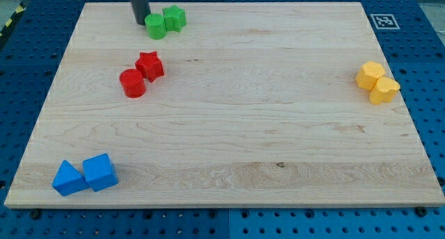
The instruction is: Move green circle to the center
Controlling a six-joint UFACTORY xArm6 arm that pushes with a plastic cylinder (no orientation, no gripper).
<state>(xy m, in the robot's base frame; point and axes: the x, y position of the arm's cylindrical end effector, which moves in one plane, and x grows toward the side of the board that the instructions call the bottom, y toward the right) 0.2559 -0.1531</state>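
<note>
One green circle (156,26) sits touching my tip (140,21), on its right.

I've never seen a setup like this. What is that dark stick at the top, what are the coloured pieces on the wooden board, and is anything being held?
There is one picture, from a single camera looking down at a slant on a wooden board that lies on a blue perforated table. The dark stick is the end of a robot arm. It has no hand, only a rod, and it pushes things by sliding my tip along the board.

Nothing is held. My tip stands just to the view's left of the green circle, close against it, with a second green block touching the circle on the other side. Further down are a red star and a red circle, at the bottom left two blue blocks, and at the right two yellow blocks. A small black-and-white marker sits at the top right corner.
</note>
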